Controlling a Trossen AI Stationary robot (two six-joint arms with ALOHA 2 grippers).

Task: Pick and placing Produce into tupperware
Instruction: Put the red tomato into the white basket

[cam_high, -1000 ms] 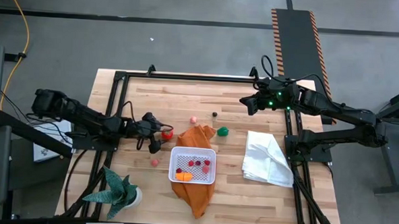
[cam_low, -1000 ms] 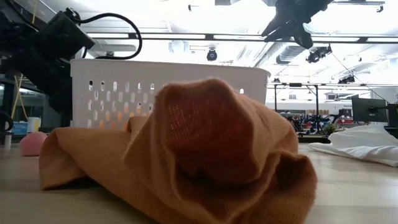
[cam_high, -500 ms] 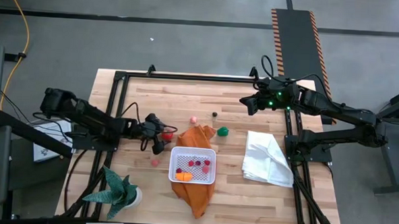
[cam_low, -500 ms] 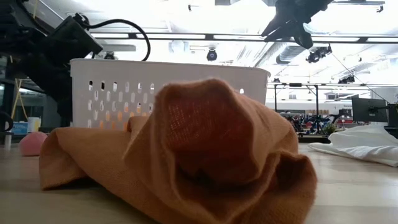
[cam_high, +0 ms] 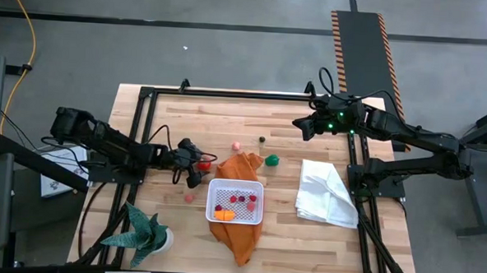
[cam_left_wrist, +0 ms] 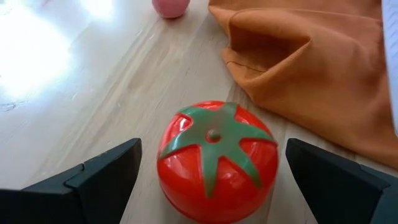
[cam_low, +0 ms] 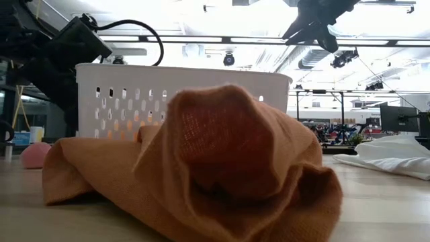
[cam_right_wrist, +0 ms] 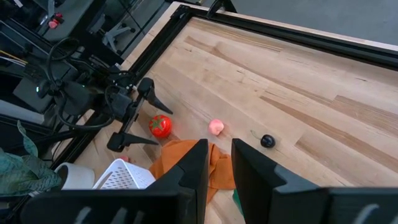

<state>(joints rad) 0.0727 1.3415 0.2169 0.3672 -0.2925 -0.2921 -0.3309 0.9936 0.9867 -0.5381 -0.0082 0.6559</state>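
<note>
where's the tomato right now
In the high view the toy tomato sits on the table left of centre, between the left gripper's open jaws, just left of the orange cloth and above the white tupperware.

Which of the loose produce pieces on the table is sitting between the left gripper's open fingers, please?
The red tomato with the green star-shaped top; the left gripper straddles it, while the other loose pieces lie farther off.

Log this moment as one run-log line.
left tool: open, straddling tomato | right tool: idle, raised at far table edge | tupperware: holds several produce pieces
</note>
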